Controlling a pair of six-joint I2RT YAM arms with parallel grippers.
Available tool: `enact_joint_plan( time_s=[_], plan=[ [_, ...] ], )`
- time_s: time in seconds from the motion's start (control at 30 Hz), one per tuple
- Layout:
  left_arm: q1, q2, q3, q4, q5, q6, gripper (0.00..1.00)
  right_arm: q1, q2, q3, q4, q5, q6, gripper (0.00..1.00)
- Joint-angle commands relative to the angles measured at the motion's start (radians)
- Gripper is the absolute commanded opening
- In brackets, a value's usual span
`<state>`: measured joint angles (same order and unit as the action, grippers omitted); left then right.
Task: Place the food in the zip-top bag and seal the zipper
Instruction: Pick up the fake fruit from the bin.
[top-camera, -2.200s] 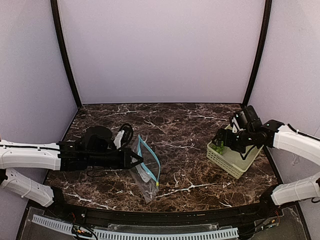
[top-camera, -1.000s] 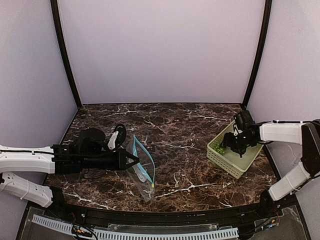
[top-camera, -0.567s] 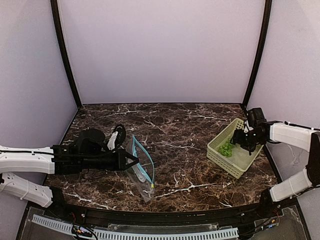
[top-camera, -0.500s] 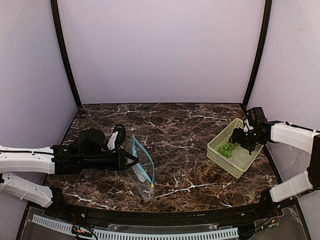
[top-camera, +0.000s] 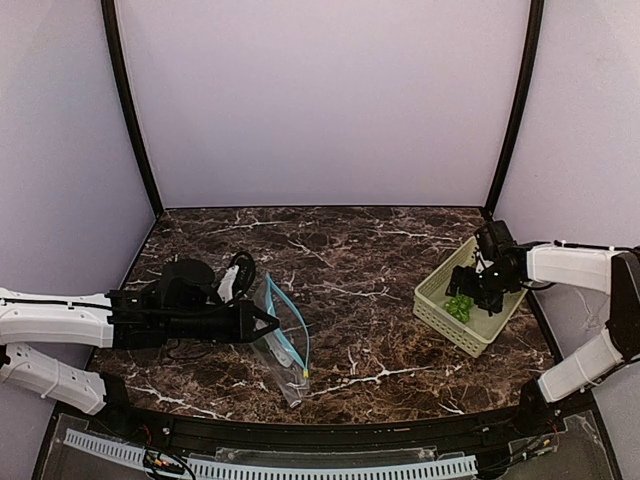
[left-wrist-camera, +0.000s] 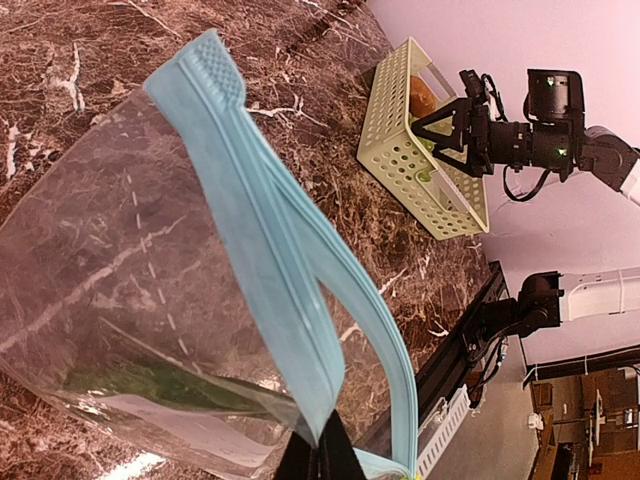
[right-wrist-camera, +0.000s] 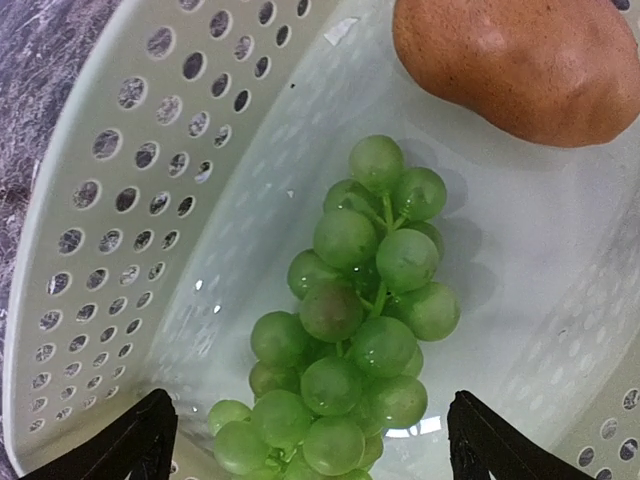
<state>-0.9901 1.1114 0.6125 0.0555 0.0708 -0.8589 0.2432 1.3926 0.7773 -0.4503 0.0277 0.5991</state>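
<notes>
The clear zip-top bag (top-camera: 285, 355) lies left of centre, its teal-blue zipper (top-camera: 287, 325) standing open in a loop. My left gripper (top-camera: 262, 322) is shut on one zipper strip; in the left wrist view the gripper (left-wrist-camera: 320, 455) pinches the zipper (left-wrist-camera: 270, 250) at its lower end. The food sits in the pale green basket (top-camera: 445, 325): a bright green grape bunch (right-wrist-camera: 355, 330) and a brown-orange potato (right-wrist-camera: 520, 65). My right gripper (right-wrist-camera: 320, 450) is open, its fingertips (right-wrist-camera: 150, 440) either side of the grapes, just above them. It also shows in the top view (top-camera: 472, 297).
The basket stands at the right edge of the dark marble table (top-camera: 370, 260), close to the black corner post (top-camera: 505, 130). Purple walls close the back and sides. A black rail (top-camera: 330, 430) runs along the near edge.
My right gripper has shifted left and down, back over the grapes in the basket. The left arm and the bag have barely moved.
</notes>
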Motion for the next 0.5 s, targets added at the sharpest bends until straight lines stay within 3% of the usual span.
enact_joint_plan(
  time_s=[0.0, 0.23, 0.47],
  plan=[
    [0.007, -0.017, -0.005, -0.003, 0.002, -0.003, 0.01, 0.007, 0.048, 0.009, 0.017, 0.029, 0.035, 0.93],
    [0.006, -0.011, -0.006, -0.002, 0.006, -0.003, 0.01, 0.009, 0.107, 0.024, 0.030, 0.048, 0.023, 0.93],
    [0.006, 0.008, 0.002, 0.005, 0.018, -0.003, 0.01, 0.010, 0.152, 0.045, 0.037, 0.066, 0.004, 0.79]
  ],
)
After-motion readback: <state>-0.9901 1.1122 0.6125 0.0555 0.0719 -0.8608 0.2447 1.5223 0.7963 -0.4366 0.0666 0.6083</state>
